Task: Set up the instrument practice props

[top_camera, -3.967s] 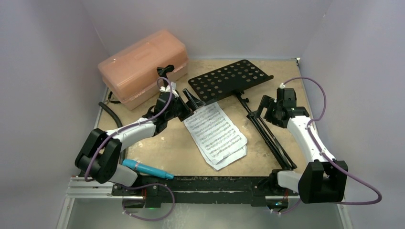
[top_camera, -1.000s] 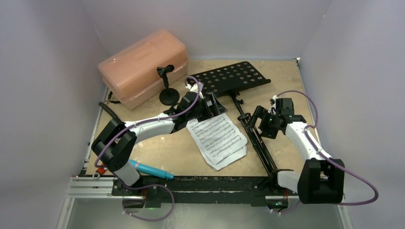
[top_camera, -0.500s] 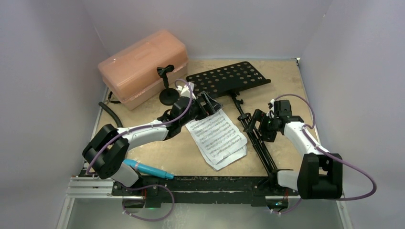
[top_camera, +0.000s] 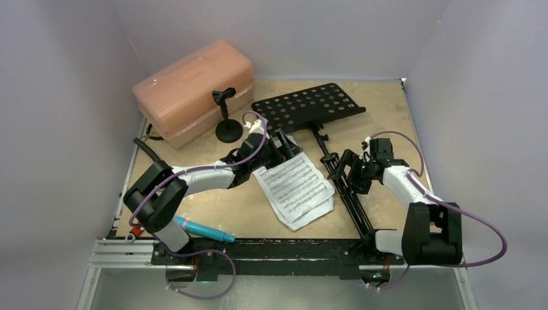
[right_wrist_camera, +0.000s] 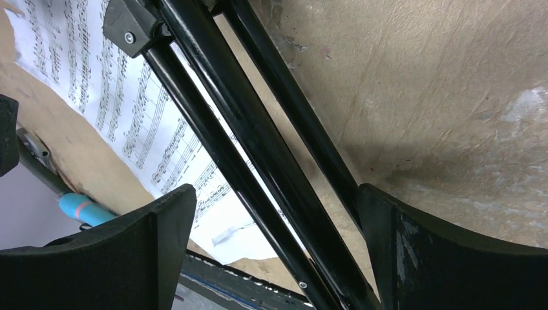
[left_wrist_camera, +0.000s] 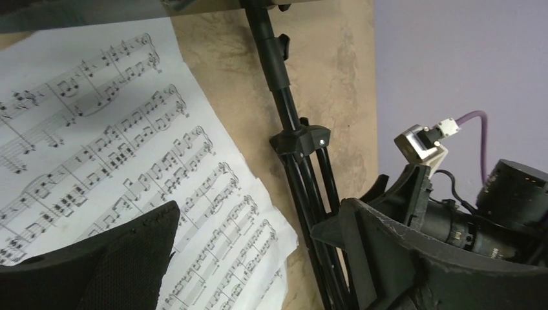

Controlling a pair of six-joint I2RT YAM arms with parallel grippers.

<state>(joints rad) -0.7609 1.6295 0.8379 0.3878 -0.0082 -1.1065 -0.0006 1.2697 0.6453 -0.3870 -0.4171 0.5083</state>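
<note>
The black music stand lies flat on the table, its perforated desk (top_camera: pixel 309 107) at the back and its folded tripod legs (top_camera: pixel 349 190) running toward the front right. Two white sheet-music pages (top_camera: pixel 296 187) lie left of the legs. My left gripper (top_camera: pixel 284 145) is open and empty over the pages' top corner (left_wrist_camera: pixel 129 161), just below the desk. My right gripper (top_camera: pixel 346 169) is open, its jaws on either side of the legs (right_wrist_camera: pixel 245 129) without closing. The small mic stand (top_camera: pixel 226 123) is upright by the box. The cyan microphone (top_camera: pixel 200 230) lies at the front left.
The pink translucent box (top_camera: pixel 194 90) stands at the back left against the wall. A black hose (top_camera: pixel 152 155) curves along the left edge. The black mounting rail (top_camera: pixel 271 248) runs along the front edge. Purple walls close the table on three sides.
The desk has turned slightly, still lying flat. My left gripper has moved from its edge to over the pages. My right gripper has moved left and now straddles the legs.
</note>
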